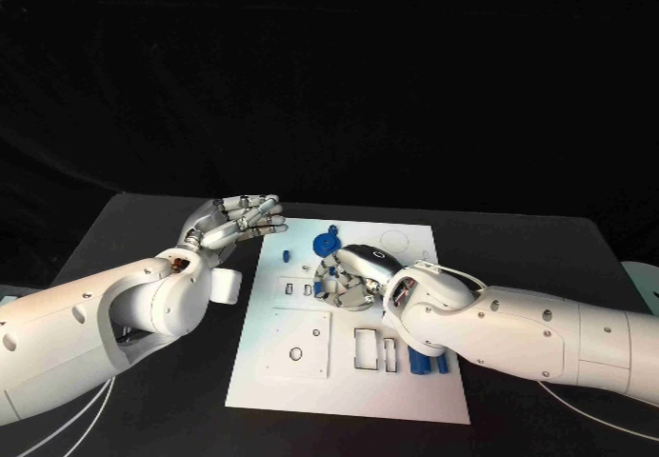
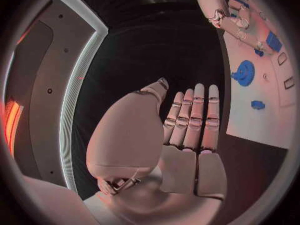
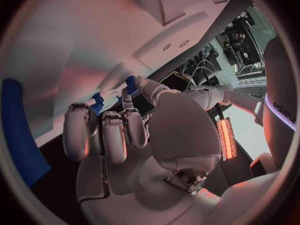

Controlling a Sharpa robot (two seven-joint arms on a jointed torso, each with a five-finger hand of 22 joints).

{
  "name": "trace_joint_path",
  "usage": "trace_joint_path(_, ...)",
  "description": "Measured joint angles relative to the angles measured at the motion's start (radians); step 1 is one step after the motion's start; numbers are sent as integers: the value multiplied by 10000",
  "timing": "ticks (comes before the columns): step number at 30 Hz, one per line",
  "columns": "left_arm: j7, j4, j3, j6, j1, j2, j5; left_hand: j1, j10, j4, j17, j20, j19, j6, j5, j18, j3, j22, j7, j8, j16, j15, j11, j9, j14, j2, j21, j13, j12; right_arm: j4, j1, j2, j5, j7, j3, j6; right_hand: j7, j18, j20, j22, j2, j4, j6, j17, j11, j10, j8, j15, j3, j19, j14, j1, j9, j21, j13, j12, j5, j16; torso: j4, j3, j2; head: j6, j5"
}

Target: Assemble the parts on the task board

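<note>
Black matte table (image 1: pixel 151 228) under flat white rectangular task board (image 1: pixel 412 400), round blue gear-shaped part (image 1: pixel 327 240).

Two glossy white arms with small dark screw holes end in silver jointed hands, left (image 1: pixel 236 223) and right (image 1: pixel 351 273), with thin pale cables seemingly trailing beneath.

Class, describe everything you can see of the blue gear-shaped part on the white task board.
The blue gear is a small round, toothed disc, plastic-looking, with holes in its face, more clearly seen in the left wrist view. It sits on the white task board toward its far edge, just beyond the right hand. Whether the hand touches it cannot be told. The left hand is clear of it.
</note>
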Motion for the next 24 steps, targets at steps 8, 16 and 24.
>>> trace_joint_path(8, -12, -15, -2, 10, 0, 3, 1, 0, 0, 0, 11, 0, 0, 0, 0, 0, 0, -1, 0, -40, -47, 0, 0, 0, 0, 0, 0, 0, 0, 0, -1, 0, -7, -32, -1, 0, 16, -1, 0, -1, -42, 0, -18, -1, 0, 0, -1, 0, 0, 0, 0, -42, -13, 0, 0, 0, 0, 0, -1, -4, 0, -15, -1)
trace_joint_path(16, -22, -19, -3, 21, -1, 1, 1, 0, 0, 0, 9, 0, 0, 0, 0, 0, 0, -8, 0, -40, -47, 0, 0, 0, 0, 0, 0, 0, 0, 28, -5, 0, -50, -87, -5, -29, 17, -1, 0, -1, -20, 0, -20, -1, 0, 1, -11, 0, 0, 0, 0, -63, -19, 0, 0, 0, 49, 0, 2, -3, 0, -40, -1)
trace_joint_path(24, -39, -24, -6, 35, -1, -6, 1, 0, 0, 0, 8, 0, 0, 0, 0, 0, 0, -8, 0, -40, -47, 0, 0, -3, 0, 0, 0, 0, 0, 174, -17, -32, -210, -288, -14, -79, -42, 0, 1, 0, -9, 0, 39, -2, 0, 1, 23, 0, 0, 0, 0, -97, -6, 1, 4, 0, 104, 0, 2, -2, 0, -59, 18)
